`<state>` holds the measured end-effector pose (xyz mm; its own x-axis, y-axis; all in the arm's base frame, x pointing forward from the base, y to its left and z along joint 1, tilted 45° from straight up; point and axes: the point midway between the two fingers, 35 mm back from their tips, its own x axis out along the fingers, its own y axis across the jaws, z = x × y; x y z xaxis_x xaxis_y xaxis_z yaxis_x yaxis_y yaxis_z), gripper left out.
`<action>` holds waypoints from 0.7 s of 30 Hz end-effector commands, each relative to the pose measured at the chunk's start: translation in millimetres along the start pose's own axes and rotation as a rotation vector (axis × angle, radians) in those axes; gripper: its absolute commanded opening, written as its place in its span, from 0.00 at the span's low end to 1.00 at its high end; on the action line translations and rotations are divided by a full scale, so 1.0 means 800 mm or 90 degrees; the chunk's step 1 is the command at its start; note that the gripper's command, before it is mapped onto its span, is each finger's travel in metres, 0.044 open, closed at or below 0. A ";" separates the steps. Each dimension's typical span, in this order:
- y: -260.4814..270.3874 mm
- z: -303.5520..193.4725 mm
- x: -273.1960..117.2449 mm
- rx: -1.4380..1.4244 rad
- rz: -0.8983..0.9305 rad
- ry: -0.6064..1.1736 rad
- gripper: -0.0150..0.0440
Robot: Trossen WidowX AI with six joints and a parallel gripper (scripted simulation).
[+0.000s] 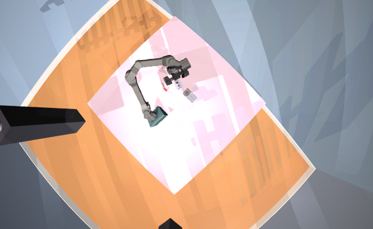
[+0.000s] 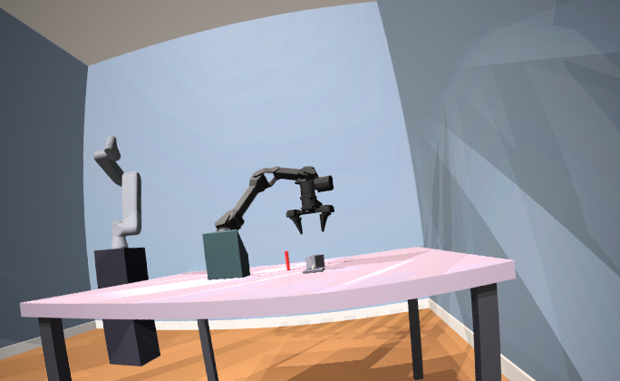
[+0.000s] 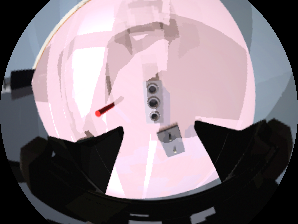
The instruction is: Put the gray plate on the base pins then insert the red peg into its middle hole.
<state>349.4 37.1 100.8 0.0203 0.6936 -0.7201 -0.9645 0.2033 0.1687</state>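
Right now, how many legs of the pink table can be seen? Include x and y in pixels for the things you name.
4, in the exterior view: a near left leg (image 2: 55,350), a far left leg (image 2: 207,349), a far right leg (image 2: 415,338) and a near right leg (image 2: 486,331).

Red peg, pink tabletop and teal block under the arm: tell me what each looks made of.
Red peg: probably plastic, perhaps painted wood; even color, no visible grain.
Pink tabletop: perhaps laminate or painted board, seemingly glossy; bright streaks cross it.
Teal block: stone or textured paint, fairly matte; its side looks finely speckled.
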 end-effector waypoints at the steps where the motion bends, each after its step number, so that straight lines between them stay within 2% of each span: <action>1: -0.003 0.003 0.008 0.004 -0.007 -0.004 1.00; 5: 0.003 0.007 0.073 0.003 -0.005 -0.008 1.00; 21: 0.006 0.011 0.108 0.002 -0.004 -0.009 1.00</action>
<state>349.2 101.4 48.0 0.0310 0.6992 -0.7142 -0.9652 0.2066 0.1604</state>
